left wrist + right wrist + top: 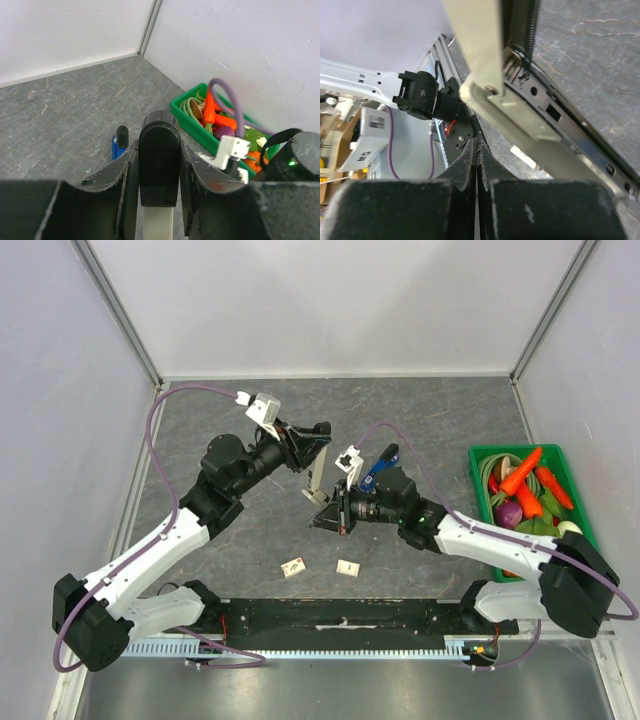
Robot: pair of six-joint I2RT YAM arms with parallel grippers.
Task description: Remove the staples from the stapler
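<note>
The stapler is in one piece, hinged open. My left gripper [316,440] is shut on the black end [159,165] of the cream upper arm [316,478] and holds it off the table, hanging downward. In the right wrist view that arm [485,55] and its open metal staple channel [570,135] pass just above my fingers [465,160]. My right gripper [322,517] is shut, its tips just below the arm's lower end, with nothing visible between them. A separate blue object [381,466] lies on the table behind my right wrist; it also shows in the left wrist view [118,146].
Two small pale pieces [293,566] [348,567] lie on the grey table near the front edge. A green bin [573,462] of toy vegetables stands at the right wall; its rim also shows in the left wrist view [191,119]. White walls enclose the table.
</note>
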